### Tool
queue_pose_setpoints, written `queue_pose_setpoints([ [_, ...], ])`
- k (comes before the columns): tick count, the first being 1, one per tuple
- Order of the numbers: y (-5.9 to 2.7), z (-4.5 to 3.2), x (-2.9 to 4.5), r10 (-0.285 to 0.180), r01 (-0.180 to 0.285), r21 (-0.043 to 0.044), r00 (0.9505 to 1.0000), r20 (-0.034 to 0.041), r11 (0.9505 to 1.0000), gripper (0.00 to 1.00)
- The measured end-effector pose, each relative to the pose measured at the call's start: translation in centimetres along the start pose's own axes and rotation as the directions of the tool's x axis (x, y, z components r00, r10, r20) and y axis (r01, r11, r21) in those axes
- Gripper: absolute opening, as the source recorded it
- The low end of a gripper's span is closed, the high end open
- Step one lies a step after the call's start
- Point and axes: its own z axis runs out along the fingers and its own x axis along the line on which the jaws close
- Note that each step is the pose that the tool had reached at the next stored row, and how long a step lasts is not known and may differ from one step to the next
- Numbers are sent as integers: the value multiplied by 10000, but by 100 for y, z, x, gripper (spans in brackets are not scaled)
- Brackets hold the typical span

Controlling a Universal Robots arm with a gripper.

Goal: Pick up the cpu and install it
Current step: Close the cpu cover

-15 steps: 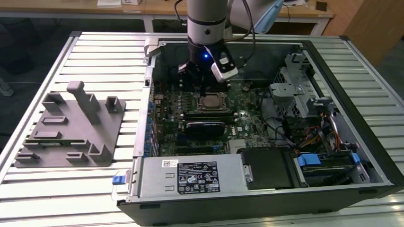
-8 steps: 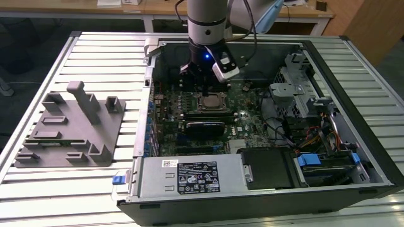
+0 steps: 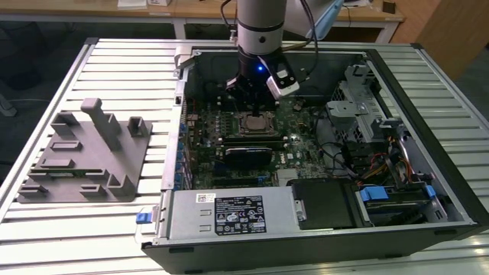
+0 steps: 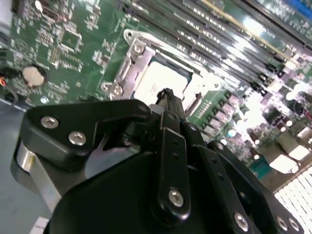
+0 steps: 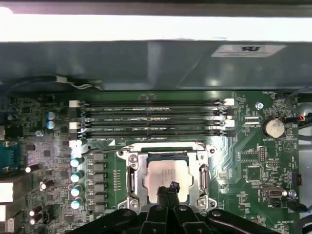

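Observation:
The cpu [image 3: 257, 122] lies flat in its socket on the green motherboard [image 3: 306, 134] inside the open computer case, silvery top up. In both wrist views the cpu [image 5: 165, 173] [image 4: 157, 80] sits inside the metal socket frame [image 5: 131, 178]. My gripper [image 3: 255, 110] hangs straight over the socket. Its two black fingers are pressed together into one narrow tip [image 5: 171, 187] [image 4: 166, 95] just above the cpu, with nothing between them. I cannot tell whether the tip touches the chip.
A grey plastic fixture tray [image 3: 84, 154] stands on the slatted table at the exterior view's left. A black block [image 3: 248, 156] sits beside the socket. Memory slots [image 5: 151, 117], the power supply [image 3: 229, 215] and drive cages [image 3: 359, 109] crowd the case.

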Motion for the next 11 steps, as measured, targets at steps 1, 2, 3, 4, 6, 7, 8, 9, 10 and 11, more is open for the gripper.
queue_pose_setpoints([
  [1,0,2,-4,64,-64,5,10000,0,10000,11],
  [2,0,4,-8,138,-138,10,9999,1,9999,11],
  [3,1,7,-13,204,-204,13,9998,3,9998,11],
  [4,2,10,-18,268,-268,15,9996,3,9996,11],
  [6,6,18,-33,380,-380,19,9993,6,9993,11],
  [7,12,22,-44,422,-422,20,9991,7,9991,11],
  [8,20,26,-51,443,-443,22,9990,7,9990,11],
  [9,27,28,-59,457,-457,22,9990,8,9990,11],
  [10,31,30,-66,465,-465,23,9989,8,9989,11],
  [11,33,32,-69,467,-467,22,9989,8,9989,11],
])
